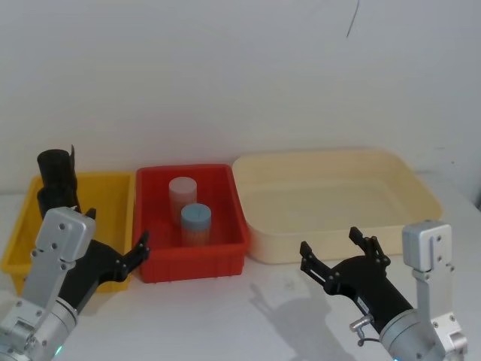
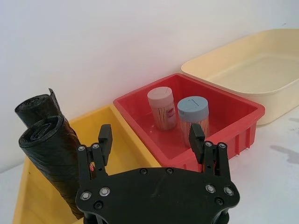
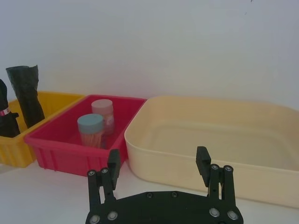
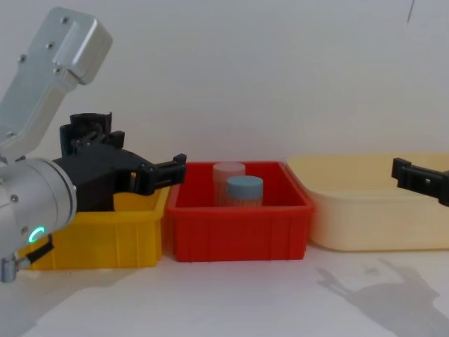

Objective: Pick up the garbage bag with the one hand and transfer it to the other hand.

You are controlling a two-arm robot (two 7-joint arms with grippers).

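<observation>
At ten o'clock on the table [image 1: 225, 316], the bag [image 2: 49, 158] stands in the yellow bin [image 2: 126, 149], apparently nearer us than the other roll [image 2: 35, 105], so we should swing our wide-open left gripper [image 2: 150, 133] squarely around its middle, while the right gripper [image 3: 158, 156] hangs spread at five o'clock.

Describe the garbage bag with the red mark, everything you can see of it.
The garbage bag is a tightly wound black roll of crinkly, slightly glossy plastic film, with its spiral end showing on top. A small red-orange mark sits on its side. It stands on end in the yellow bin, beside a second black roll; whether the two touch is unclear. The open left gripper is near it, not touching it.
</observation>
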